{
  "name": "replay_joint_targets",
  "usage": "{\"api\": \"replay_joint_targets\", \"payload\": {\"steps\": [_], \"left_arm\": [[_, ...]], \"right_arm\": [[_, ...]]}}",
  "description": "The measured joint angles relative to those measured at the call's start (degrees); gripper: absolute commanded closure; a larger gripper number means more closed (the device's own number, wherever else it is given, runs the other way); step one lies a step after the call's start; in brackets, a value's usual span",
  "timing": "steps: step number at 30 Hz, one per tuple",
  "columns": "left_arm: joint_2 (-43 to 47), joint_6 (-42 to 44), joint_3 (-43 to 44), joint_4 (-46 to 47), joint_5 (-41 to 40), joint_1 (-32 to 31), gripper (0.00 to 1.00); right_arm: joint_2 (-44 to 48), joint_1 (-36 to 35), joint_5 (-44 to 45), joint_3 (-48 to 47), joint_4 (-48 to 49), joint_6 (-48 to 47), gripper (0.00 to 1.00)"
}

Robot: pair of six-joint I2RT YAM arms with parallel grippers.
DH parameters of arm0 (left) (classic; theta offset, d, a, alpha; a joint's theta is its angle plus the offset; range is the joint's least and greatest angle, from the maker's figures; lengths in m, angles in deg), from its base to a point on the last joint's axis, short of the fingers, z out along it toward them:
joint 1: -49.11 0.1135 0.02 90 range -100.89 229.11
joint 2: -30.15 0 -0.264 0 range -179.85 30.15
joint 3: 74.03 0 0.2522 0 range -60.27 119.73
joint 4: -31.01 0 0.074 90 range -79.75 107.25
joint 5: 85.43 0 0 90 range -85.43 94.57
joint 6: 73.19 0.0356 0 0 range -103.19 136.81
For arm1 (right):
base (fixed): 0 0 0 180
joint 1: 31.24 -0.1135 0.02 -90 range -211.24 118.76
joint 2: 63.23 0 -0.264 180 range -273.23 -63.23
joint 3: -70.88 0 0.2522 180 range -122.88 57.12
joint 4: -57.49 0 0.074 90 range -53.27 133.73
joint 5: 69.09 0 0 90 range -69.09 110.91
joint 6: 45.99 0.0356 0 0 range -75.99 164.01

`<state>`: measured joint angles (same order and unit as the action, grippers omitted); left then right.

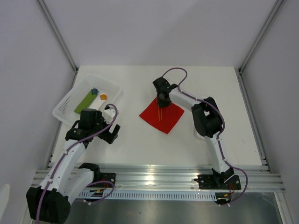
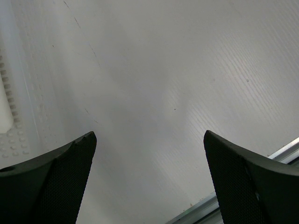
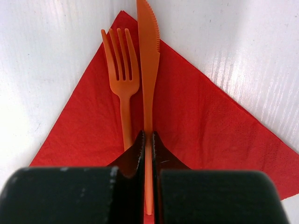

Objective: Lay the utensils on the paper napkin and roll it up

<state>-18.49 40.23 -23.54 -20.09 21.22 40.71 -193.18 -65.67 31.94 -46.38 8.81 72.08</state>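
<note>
1. R hand (image 3: 147, 140): clenched on the knife (image 3: 148, 56), pinching its handle. It sits over the far corner of the napkin in the top view.
2. L hand (image 2: 149, 140): released, jaws wide apart, nothing between them. It hangs over bare desk (image 1: 140, 140) near the white basket (image 1: 63, 109), well apart from the napkin.
3. Paper napkin (image 3: 210, 121): flat, unrolled, lying as a diamond mid-desk, no fold visible.
4. Fork (image 3: 120, 60): lies on the napkin just beside the knife, tines toward the napkin's corner, not held.
5. Knife, position: runs along the fork, with the blade tip past the napkin's corner over the desk. You can't tell whether it rests on the paper or hangs just above it.
6. Basket contents: green bar (image 1: 85, 102), orange block (image 1: 103, 97), blue block (image 1: 95, 91). Not task items.
7. Progress, est.: fork is placed and the knife is at its spot but not let go. No other utensil shows in any view. You have the release and the whole roll-up left, so early to mid task.
</note>
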Motion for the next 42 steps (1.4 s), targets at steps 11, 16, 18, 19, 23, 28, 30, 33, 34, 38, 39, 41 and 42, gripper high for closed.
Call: {"api": "replay_joint_targets", "payload": {"steps": [11, 16, 18, 19, 23, 28, 30, 33, 34, 38, 39, 41, 42], "left_arm": [[-0.1, 0.0, 0.0, 0.0, 0.0, 0.0, 0.00], [-0.1, 0.0, 0.0, 0.0, 0.0, 0.0, 0.01], [-0.1, 0.0, 0.0, 0.0, 0.0, 0.0, 0.01], [-0.1, 0.0, 0.0, 0.0, 0.0, 0.0, 0.01], [-0.1, 0.0, 0.0, 0.0, 0.0, 0.0, 0.01], [-0.1, 0.0, 0.0, 0.0, 0.0, 0.0, 0.00], [-0.1, 0.0, 0.0, 0.0, -0.1, 0.0, 0.01], [-0.1, 0.0, 0.0, 0.0, -0.4, 0.0, 0.01], [-0.1, 0.0, -0.1, 0.0, -0.5, 0.0, 0.00], [-0.1, 0.0, -0.3, 0.1, -0.8, 0.0, 0.01], [-0.1, 0.0, -0.3, 0.2, -0.9, 0.0, 0.00], [-0.1, 0.0, -0.3, 0.2, -1.1, 0.0, 0.00], [-0.1, 0.0, -0.3, 0.2, -1.2, 0.0, 0.00]], "right_arm": [[0.0, 0.4, -0.2, 0.0, 0.0, 0.0, 0.85], [0.3, 0.5, -0.6, 0.0, 0.0, 0.0, 0.82], [0.7, 0.5, -0.8, 0.0, -0.1, -0.1, 0.80], [1.1, 0.5, -0.9, 0.0, -0.1, -0.1, 0.80], [3.4, 0.7, -1.0, 0.0, -0.5, -0.7, 0.78], [8.0, 2.0, -0.3, -0.1, -2.1, -2.1, 0.79], [12.3, 3.8, 0.3, 2.0, -1.6, -3.1, 0.79], [21.2, 9.5, 0.4, 8.1, -1.3, -4.2, 0.80], [24.3, 12.5, 0.4, 10.4, -0.7, -4.6, 0.80], [30.6, 24.9, 0.8, 16.8, 0.0, -5.7, 0.80], [30.6, 26.4, 0.8, 18.1, 0.3, -5.9, 0.79], [30.2, 27.9, 0.4, 21.8, 0.6, -6.3, 0.79], [29.6, 27.8, 0.0, 23.5, 0.5, -6.3, 0.78]]}}
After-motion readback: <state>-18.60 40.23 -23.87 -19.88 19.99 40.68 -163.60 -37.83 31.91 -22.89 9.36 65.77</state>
